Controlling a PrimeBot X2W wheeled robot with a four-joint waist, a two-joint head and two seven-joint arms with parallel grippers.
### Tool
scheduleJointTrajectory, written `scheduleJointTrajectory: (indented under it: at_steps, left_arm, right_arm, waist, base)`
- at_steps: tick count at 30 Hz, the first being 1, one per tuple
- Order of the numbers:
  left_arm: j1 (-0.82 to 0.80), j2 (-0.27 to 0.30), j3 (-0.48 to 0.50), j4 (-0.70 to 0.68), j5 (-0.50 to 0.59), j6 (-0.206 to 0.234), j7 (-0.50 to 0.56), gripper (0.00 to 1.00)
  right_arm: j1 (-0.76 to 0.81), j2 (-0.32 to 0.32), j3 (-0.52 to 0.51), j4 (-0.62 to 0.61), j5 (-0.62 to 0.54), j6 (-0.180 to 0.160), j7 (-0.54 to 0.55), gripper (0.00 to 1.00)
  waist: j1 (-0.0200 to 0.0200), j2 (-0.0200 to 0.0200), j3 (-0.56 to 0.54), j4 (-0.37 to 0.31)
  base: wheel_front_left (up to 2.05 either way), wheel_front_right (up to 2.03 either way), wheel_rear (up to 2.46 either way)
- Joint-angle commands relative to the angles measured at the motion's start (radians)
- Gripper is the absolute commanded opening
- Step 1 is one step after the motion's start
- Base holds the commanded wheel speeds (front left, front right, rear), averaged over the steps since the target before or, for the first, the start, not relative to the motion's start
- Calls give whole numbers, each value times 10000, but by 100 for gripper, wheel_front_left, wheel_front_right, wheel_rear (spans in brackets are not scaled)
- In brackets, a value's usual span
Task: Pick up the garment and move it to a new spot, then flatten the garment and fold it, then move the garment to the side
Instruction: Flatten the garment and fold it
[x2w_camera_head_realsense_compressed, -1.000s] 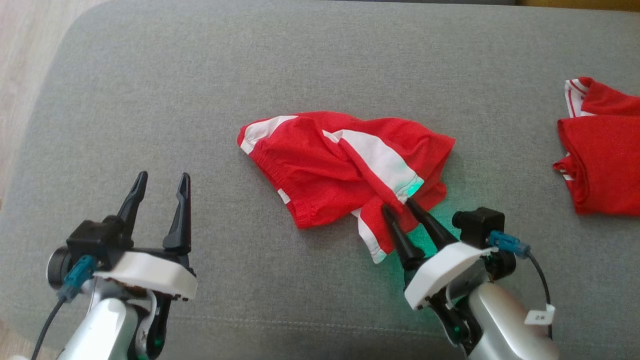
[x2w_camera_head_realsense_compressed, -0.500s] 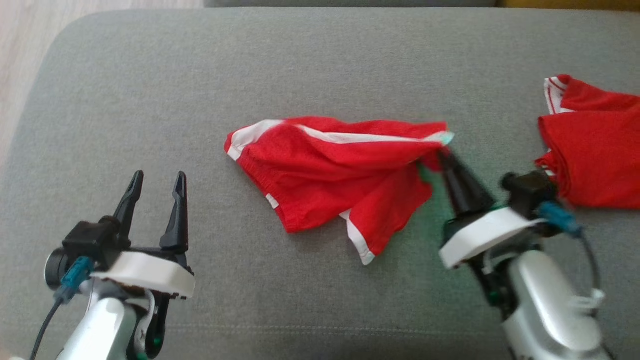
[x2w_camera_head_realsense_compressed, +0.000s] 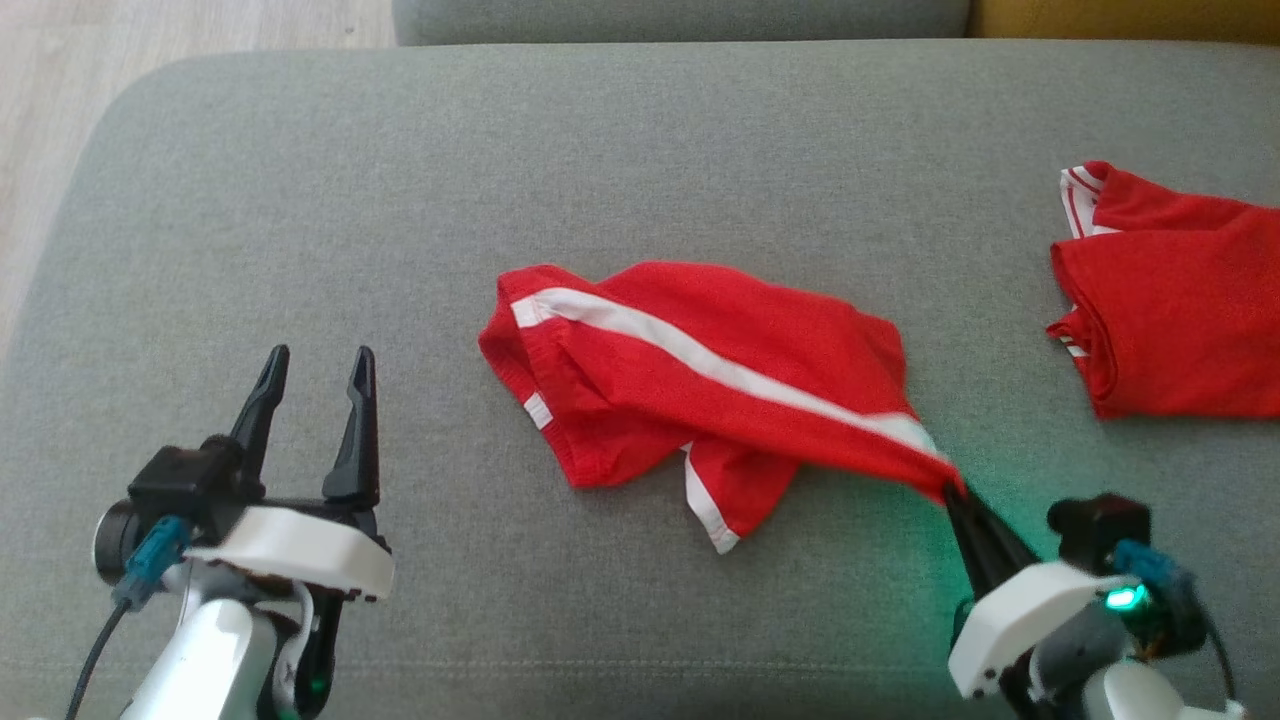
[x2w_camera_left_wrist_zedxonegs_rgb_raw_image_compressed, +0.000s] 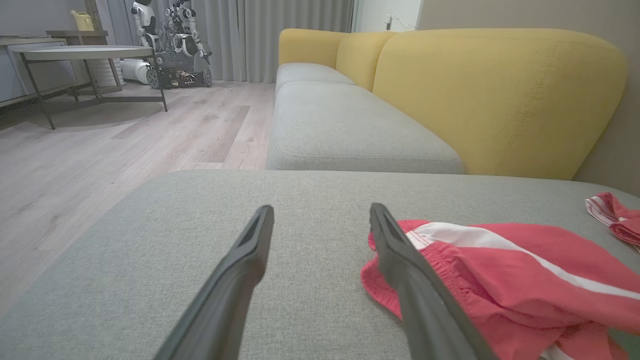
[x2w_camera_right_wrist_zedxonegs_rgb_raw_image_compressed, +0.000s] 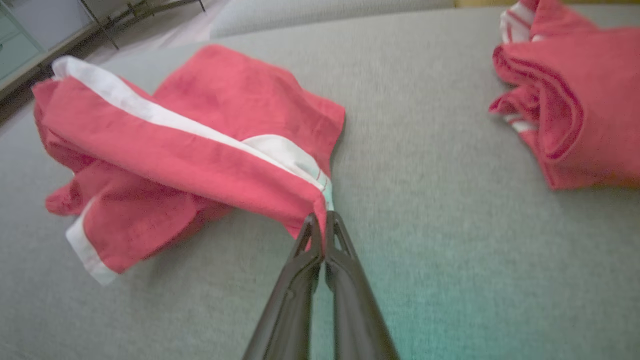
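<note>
Red cloth with a white stripe is seen in the middle of the head view. This is the garment (x2w_camera_head_realsense_compressed: 700, 370), and it is laid in loose folds on the grey sofa cushion (x2w_camera_head_realsense_compressed: 300, 200). Its lower right corner is pulled out into a point and is pinched by the right gripper (x2w_camera_head_realsense_compressed: 958, 497). The jaws of that gripper are pressed tight together on the cloth. In the right wrist view, the same corner of the garment (x2w_camera_right_wrist_zedxonegs_rgb_raw_image_compressed: 190, 145) is seen squeezed at the tips of the right gripper (x2w_camera_right_wrist_zedxonegs_rgb_raw_image_compressed: 320, 220).

The left gripper (x2w_camera_head_realsense_compressed: 320, 360) is seen at the lower left of the head view, well apart from the garment. Its jaws are held wide open over bare cushion. In the left wrist view, the garment (x2w_camera_left_wrist_zedxonegs_rgb_raw_image_compressed: 500, 280) is seen at the lower right, partly hidden behind one jaw of the left gripper (x2w_camera_left_wrist_zedxonegs_rgb_raw_image_compressed: 321, 210).

A second red garment (x2w_camera_head_realsense_compressed: 1170, 330) is laid at the right edge, well apart from the first. A green glow is thrown on the cushion beside the right gripper. Pale wood floor (x2w_camera_head_realsense_compressed: 40, 100) is seen in the upper left corner.
</note>
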Motion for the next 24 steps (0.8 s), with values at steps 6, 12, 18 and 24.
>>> scheduleJointTrajectory:
  at_steps: [6,12,18,24]
  left_arm:
    - [-191,192,441,-269,102,-58,-113,100]
    - [-85,200,431,-223,86,-37,-115,100]
    - [115,237,433,-255,72,74,-109,100]
    - [363,303,448,-383,62,249,-19,100]
  right_arm:
    - [-316,222,32,821,-206,-7,-86,100]
    - [-323,363,-38,671,-77,-7,-553,100]
    - [-156,414,-272,-767,-32,-7,-881,100]
    - [-240,430,-571,-2224,-428,-7,-841,100]
  waist:
    - [0,0,-106,-32]
    - [0,0,-303,-47]
    - [0,0,-530,-99]
    - [0,0,-816,-177]
  base:
    - [0,0,0]
    - [0,0,0]
    - [0,0,0]
    - [0,0,0]
